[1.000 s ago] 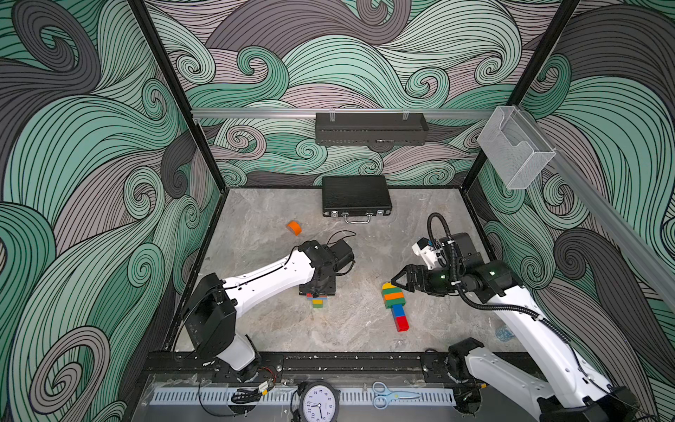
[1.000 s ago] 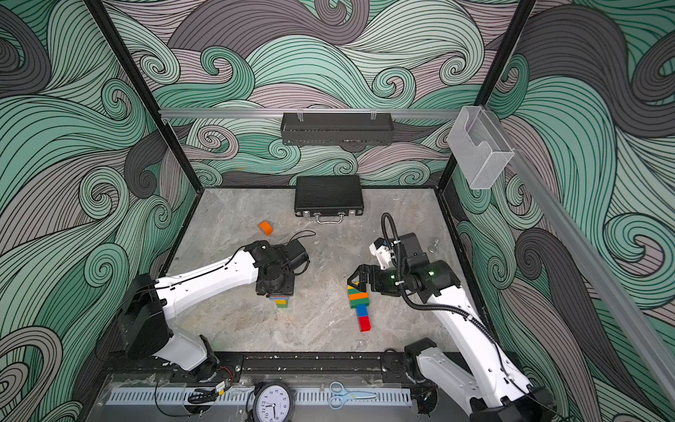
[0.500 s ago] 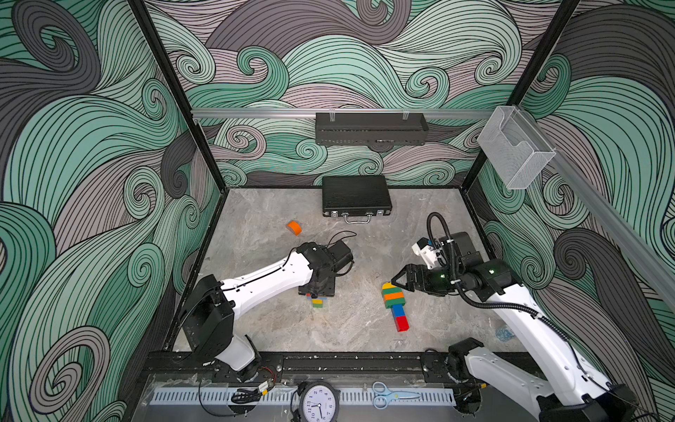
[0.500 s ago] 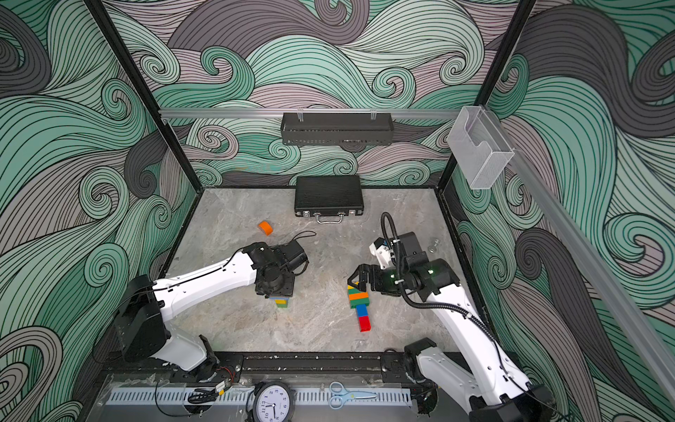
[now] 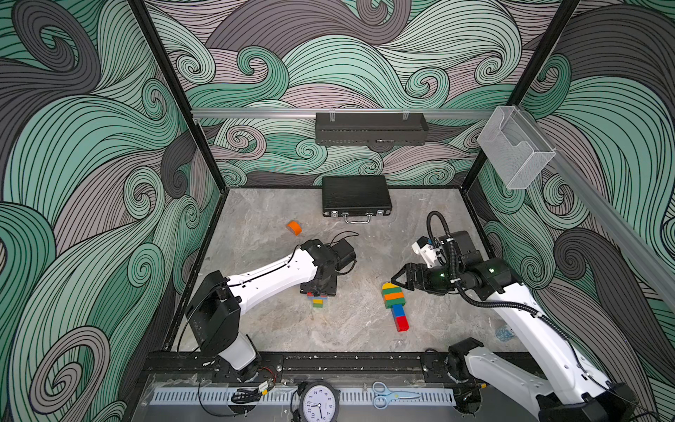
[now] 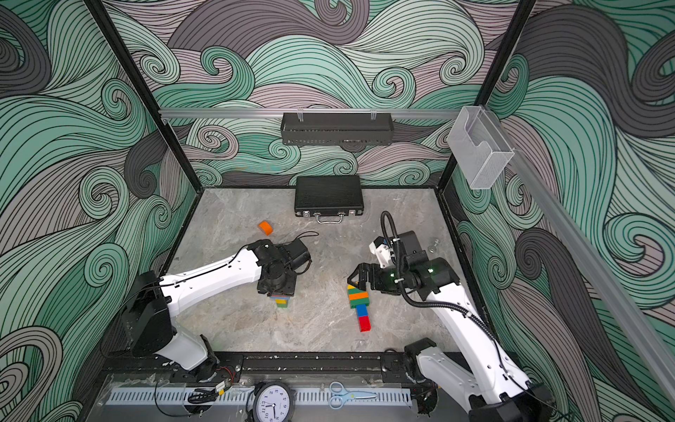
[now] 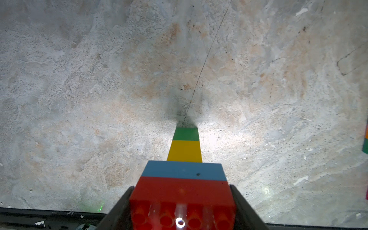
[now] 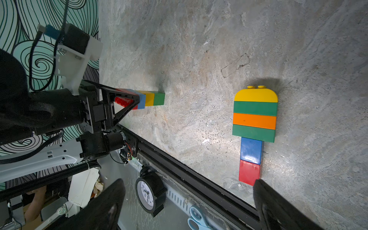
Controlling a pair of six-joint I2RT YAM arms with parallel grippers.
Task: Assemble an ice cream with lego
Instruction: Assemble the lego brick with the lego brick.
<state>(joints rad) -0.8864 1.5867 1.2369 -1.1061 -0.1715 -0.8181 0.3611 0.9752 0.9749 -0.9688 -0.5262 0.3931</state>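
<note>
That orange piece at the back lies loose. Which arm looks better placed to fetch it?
Probably the right. The right gripper is open and empty beside the lying ice cream; the left gripper is nearer the orange piece but shut on its upright stack.

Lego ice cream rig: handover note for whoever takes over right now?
Left gripper: shut on the red top of an upright red-blue-yellow-green plastic brick stack, green end down at the table.
Right gripper: open, empty, beside the yellow rounded end of the flat-lying lego ice cream.
Done: that ice cream, yellow cap, green-orange-green bars, blue-red stick.
To do: probably cap the held stack with the loose orange half-round piece near the black briefcase.
</note>
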